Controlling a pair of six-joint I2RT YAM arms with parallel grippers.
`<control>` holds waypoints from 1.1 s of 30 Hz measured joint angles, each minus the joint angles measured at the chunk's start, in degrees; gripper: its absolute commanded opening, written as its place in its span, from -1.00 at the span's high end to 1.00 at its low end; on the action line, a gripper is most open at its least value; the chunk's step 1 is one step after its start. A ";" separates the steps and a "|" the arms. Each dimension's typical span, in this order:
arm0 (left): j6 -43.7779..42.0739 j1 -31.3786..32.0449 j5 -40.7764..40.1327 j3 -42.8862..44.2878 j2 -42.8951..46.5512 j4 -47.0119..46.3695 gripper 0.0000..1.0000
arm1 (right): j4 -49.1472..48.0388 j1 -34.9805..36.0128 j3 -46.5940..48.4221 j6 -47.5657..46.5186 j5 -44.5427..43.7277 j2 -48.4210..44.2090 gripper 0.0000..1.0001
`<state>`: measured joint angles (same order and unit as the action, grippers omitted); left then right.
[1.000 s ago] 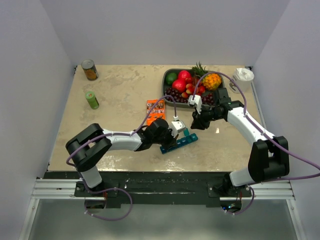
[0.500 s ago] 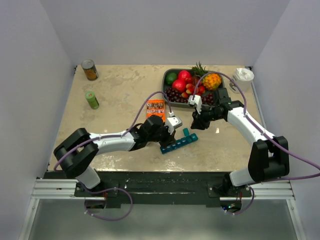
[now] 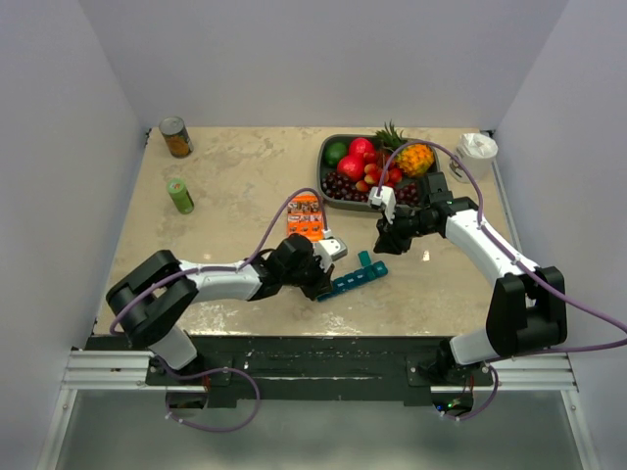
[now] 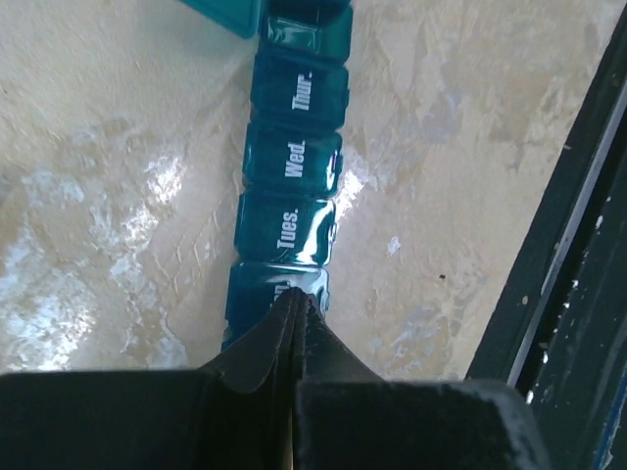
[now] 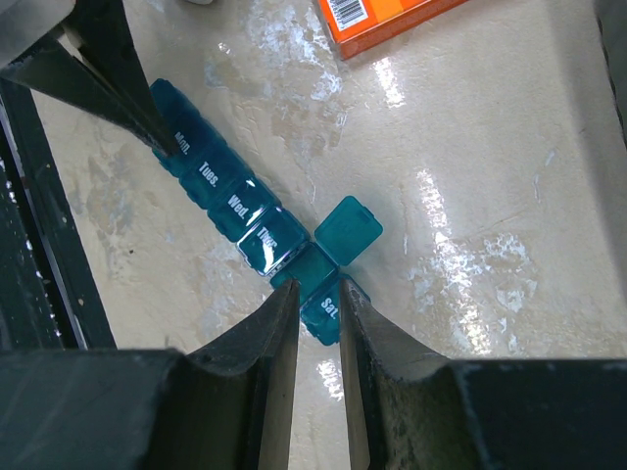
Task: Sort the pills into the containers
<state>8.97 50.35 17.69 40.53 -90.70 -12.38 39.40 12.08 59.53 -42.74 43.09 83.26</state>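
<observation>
- Teal pill-organiser strip (image 4: 291, 162) lies flat on the table (image 4: 98, 196) and runs straight away from the left gripper's tips. Its shut lids read Tues., Wed., Thur. in order outward.
- Left gripper (image 4: 297, 302) has its fingers pressed together with no gap. The tips rest on the end lid, the one just nearer than Tues. I cannot tell whether they bear down or only touch.
- Right gripper (image 5: 318, 286) has its fingers a narrow gap apart, with nothing seen between them. It hangs over the other end of the strip.
- Open compartment (image 5: 306, 266) sits just beyond the right tips, and the Sat. lid shows in the gap between them.
- Flipped-up lid (image 5: 348, 230) stands just beyond the right tips, off to one side of the strip.
- Pills cannot be seen in any view, so I cannot tell whether the right fingers carry one.
- Likely step: the left pins the strip while the right works at the open compartment.
- To do it well, the left tips should push straight down, since a sideways push could slide the light strip on the smooth table.
- The right fingers should descend centred over the open compartment, clear of the raised lid, so they neither knock it shut nor swivel the strip.
- Orange box (image 5: 382, 15) lies well beyond the right tips, out of the way.
</observation>
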 measured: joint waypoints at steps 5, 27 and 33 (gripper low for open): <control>0.55 -0.09 0.17 0.20 -2.40 -2.36 1.00 | 0.02 0.00 0.00 0.00 -0.02 0.00 0.47; -1.18 -1.70 -7.23 -2.43 27.85 2.25 -0.63 | 0.59 -0.24 0.00 -1.46 0.46 -0.07 0.46; -1.49 -4.31 -13.64 -5.22 38.38 6.62 -0.79 | 0.70 -0.26 -0.07 -1.97 1.18 -0.81 0.45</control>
<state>7.49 46.04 4.05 35.31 -52.31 -5.76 40.10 11.81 59.46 -44.71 44.27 82.46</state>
